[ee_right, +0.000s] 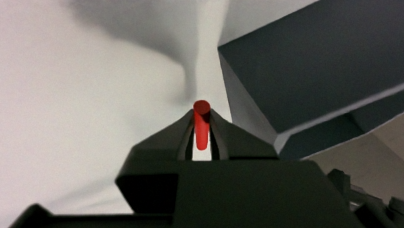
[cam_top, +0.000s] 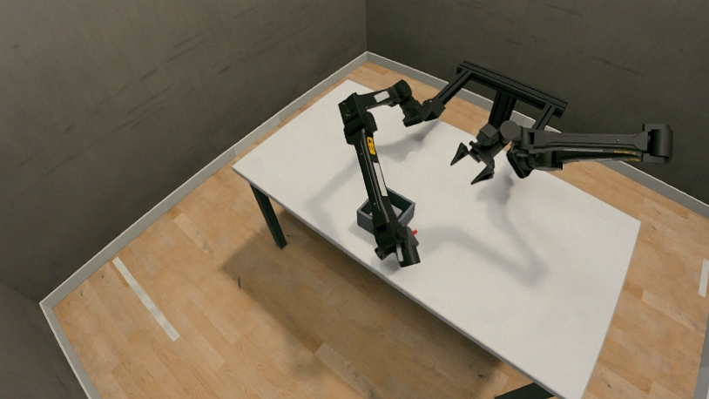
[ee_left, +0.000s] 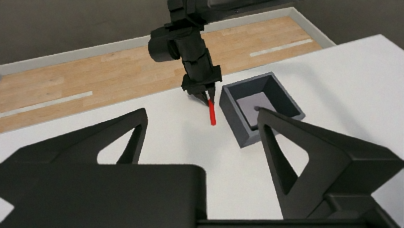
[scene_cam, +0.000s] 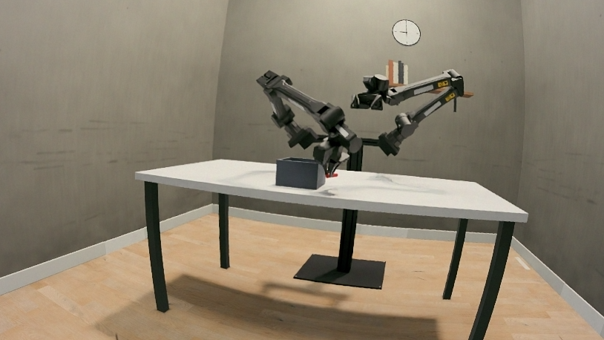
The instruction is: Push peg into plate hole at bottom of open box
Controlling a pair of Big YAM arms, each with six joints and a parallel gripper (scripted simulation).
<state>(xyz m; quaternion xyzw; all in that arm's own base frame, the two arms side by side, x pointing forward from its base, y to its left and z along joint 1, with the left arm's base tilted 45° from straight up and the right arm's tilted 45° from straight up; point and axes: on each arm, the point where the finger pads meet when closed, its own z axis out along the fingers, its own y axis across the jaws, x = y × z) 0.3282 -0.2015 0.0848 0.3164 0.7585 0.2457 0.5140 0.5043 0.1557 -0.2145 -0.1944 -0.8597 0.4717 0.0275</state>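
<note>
Carrying the peg to the box was, in my judgement, the step in hand: the pick-up looked done and the insertion not yet begun. The right gripper [scene_cam: 331, 172] [ee_left: 211, 104] [ee_right: 201, 114] was closed on the red peg [cam_top: 414, 232] [scene_cam: 334, 175] [ee_left: 212, 114] [ee_right: 201, 125], which seemed to be raised off the table [cam_top: 520, 247] [scene_cam: 401, 190] [ee_left: 165, 107] [ee_right: 100, 100], since its shadow lay apart from it in the exterior view. The next move called for lifting the peg above the walls of the open box [cam_top: 367, 220] [scene_cam: 297, 173] [ee_left: 235, 117] [ee_right: 300, 65], turning it upright and centring it over the plate [cam_top: 396, 211] [ee_left: 248, 102] inside. Swinging across too low might have knocked the wall.

The peg sat between the right fingertips, near one end as the left wrist view showed it, with much of its length sticking out beyond them. It lay nearly level rather than upright, outside the box and just beside it. A dark spot on the plate might have been the hole, though it was too small to be sure. The left gripper [cam_top: 461, 173] [scene_cam: 366, 105] [ee_left: 202, 113] hung wide open with nothing between its fingers, well apart from the peg.
</note>
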